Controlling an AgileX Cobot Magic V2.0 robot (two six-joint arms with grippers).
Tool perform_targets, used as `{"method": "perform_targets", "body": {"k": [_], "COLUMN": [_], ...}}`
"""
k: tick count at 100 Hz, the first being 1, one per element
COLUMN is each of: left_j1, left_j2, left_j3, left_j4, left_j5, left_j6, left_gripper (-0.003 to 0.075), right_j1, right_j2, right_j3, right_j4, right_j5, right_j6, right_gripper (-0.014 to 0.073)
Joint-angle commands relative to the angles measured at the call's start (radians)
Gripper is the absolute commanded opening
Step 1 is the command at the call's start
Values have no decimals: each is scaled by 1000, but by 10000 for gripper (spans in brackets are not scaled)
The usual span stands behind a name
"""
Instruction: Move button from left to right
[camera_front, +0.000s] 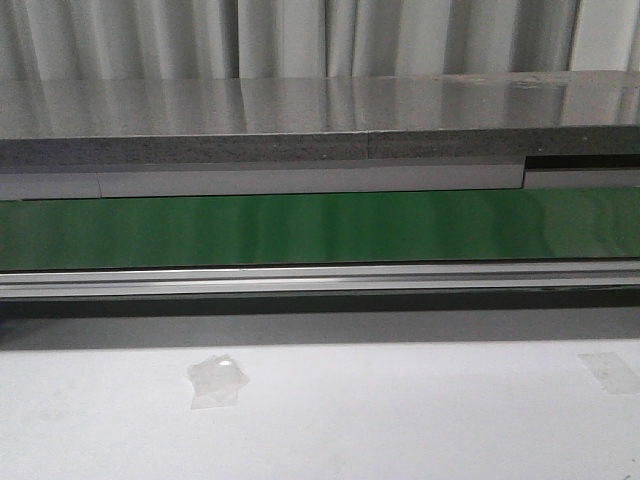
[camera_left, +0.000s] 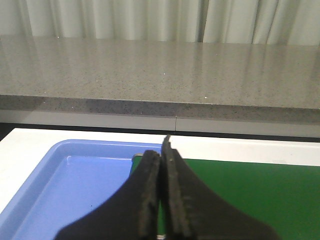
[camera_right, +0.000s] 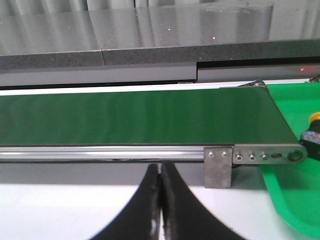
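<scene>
The button (camera_right: 313, 134), with a yellow cap and black body, lies in a green tray (camera_right: 292, 200) past the belt's right end, seen only at the edge of the right wrist view. My right gripper (camera_right: 160, 167) is shut and empty, over the white table in front of the green conveyor belt (camera_right: 135, 117). My left gripper (camera_left: 162, 150) is shut and empty, above the edge between a blue tray (camera_left: 60, 180) and the belt's left end (camera_left: 250, 195). No button shows in the blue tray. Neither gripper shows in the front view.
The belt (camera_front: 320, 228) runs across the front view with an aluminium rail (camera_front: 320, 280). A grey stone counter (camera_front: 320, 115) stands behind it. A crumpled clear bag (camera_front: 217, 380) and a tape patch (camera_front: 610, 372) lie on the white table.
</scene>
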Motion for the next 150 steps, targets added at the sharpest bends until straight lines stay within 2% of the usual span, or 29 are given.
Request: {"method": "perform_targets", "body": {"k": [1,130,150], "left_j1": [-3,-3,-3], "left_j2": [5,5,-43], "left_j3": [-31,-31,-7], "left_j4": [-10,-10,79], "left_j5": [-78,-78,-77], "left_j6": [0,0,-18], "left_gripper": [-20,-20,-20], "right_j1": [3,3,3], "right_j2": [-22,-22,-22], "right_j3": [6,19,19], "right_j4": [-13,-15,-15], "right_j5": [-134,-153,-153], "right_j6": [5,5,5], "right_gripper": [-67,-67,-67]}}
